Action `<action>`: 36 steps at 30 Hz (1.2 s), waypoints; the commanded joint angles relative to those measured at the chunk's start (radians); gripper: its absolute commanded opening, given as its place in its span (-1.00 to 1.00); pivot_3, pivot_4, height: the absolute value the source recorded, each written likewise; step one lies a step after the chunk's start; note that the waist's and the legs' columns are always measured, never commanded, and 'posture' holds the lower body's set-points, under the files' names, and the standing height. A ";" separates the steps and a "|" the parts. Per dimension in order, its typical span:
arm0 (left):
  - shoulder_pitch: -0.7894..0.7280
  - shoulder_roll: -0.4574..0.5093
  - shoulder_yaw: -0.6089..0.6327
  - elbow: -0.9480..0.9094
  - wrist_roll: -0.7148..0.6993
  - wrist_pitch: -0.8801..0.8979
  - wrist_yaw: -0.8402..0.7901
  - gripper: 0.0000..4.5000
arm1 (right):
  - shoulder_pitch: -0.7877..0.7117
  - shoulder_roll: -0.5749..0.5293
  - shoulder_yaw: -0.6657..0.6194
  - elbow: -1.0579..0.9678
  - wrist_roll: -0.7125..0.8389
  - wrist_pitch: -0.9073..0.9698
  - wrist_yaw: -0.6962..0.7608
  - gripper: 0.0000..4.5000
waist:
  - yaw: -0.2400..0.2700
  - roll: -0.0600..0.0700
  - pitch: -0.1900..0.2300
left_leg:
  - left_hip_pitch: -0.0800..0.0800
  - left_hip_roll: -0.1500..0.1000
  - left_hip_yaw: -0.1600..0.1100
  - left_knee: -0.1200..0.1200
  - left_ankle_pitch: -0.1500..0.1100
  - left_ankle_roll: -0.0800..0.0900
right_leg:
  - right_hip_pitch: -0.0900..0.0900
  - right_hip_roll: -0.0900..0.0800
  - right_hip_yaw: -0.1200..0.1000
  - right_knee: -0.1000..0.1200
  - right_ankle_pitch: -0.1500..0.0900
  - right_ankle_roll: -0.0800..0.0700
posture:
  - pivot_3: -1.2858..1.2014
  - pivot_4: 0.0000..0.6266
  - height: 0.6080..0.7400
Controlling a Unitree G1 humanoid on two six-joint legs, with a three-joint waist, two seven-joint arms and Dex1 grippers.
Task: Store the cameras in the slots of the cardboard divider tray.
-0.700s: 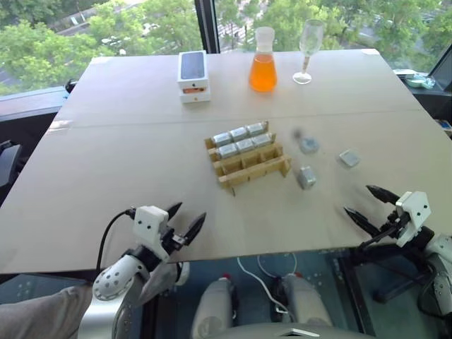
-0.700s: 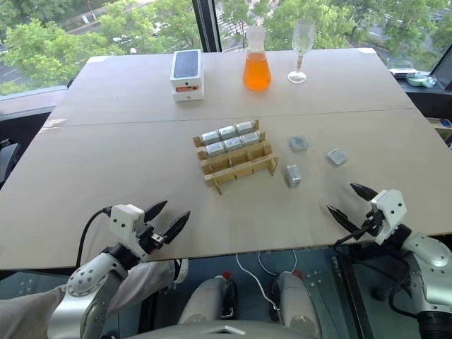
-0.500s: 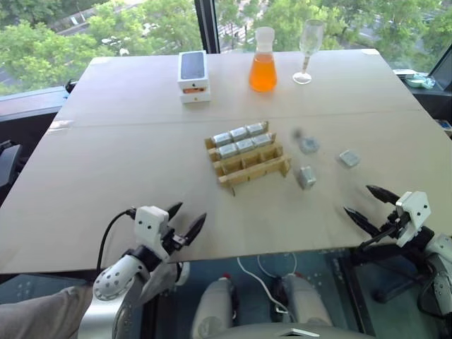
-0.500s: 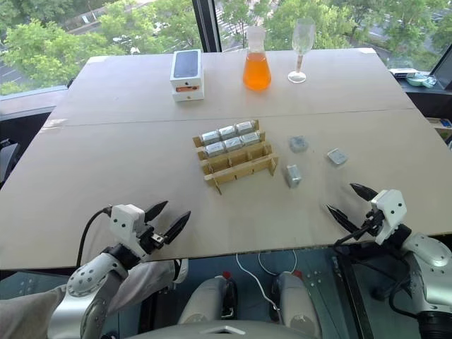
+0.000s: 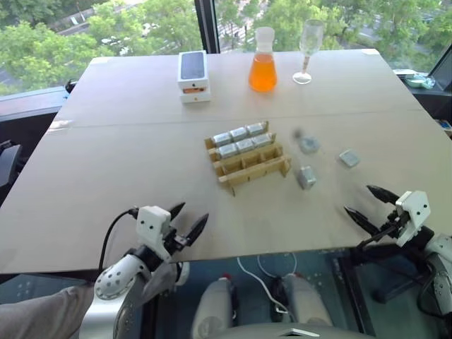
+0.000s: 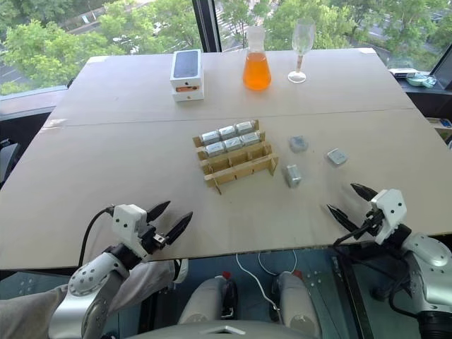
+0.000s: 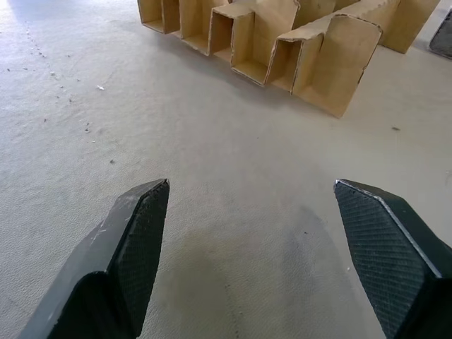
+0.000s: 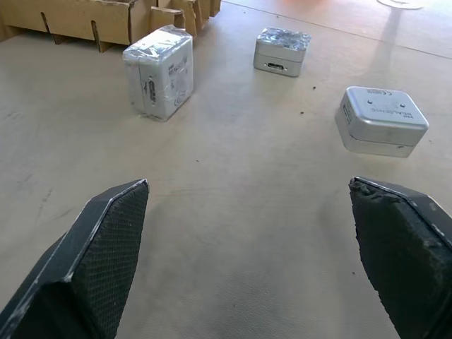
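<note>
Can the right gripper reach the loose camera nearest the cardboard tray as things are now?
Probably yes. The right gripper is open at the table's near edge, and only bare table lies between it and that camera, which stands beside the cardboard divider tray.

Cameras: nine — six in tray (image 6: 227, 139), three loose (image 6: 294, 175). One divider tray (image 6: 244, 169), phone box (image 6: 186, 74), flask (image 6: 257, 60), wine glass (image 6: 302, 49).

You face a test bench in an upper-floor lab or office. A wide table (image 5: 127, 155) meets windows (image 5: 106, 21) over treetops.
</note>
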 commanded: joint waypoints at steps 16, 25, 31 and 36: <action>-0.160 0.268 0.019 -0.205 -0.250 0.189 -0.257 0.69 | -0.451 -0.053 0.091 0.322 -0.204 0.164 -0.147 1.00 | -0.003 0.000 0.000 | 0.000 0.000 0.000 0.000 0.000 0.000 | 0.000 0.001 0.001 0.000 0.000 0.000 | 0.03 -0.52 1.00; -0.231 0.443 0.084 -0.275 -0.395 0.338 -0.344 0.69 | -0.627 -0.022 0.132 0.524 -0.217 0.249 -0.106 1.00 | -0.004 -0.001 0.001 | -0.001 0.000 0.002 0.000 0.003 -0.005 | -0.001 0.000 0.002 -0.001 0.002 -0.003 | 0.03 -0.52 1.00; -0.234 0.455 0.101 -0.279 -0.413 0.357 -0.342 0.73 | -0.629 -0.015 0.124 0.531 -0.214 0.237 -0.093 -0.01 | -0.004 0.000 0.001 | -0.001 0.000 0.002 0.000 0.003 -0.005 | -0.001 0.000 0.002 -0.001 0.000 -0.001 | 0.03 -0.52 1.00; -0.276 0.448 0.081 -0.251 -0.392 0.360 -0.321 0.73 | -0.598 -0.017 0.126 0.473 -0.225 0.140 -0.095 -0.14 | -0.003 0.000 0.001 | 0.000 0.000 0.002 0.000 0.003 -0.005 | -0.001 0.000 0.002 0.000 0.001 -0.001 | 0.03 -0.52 1.00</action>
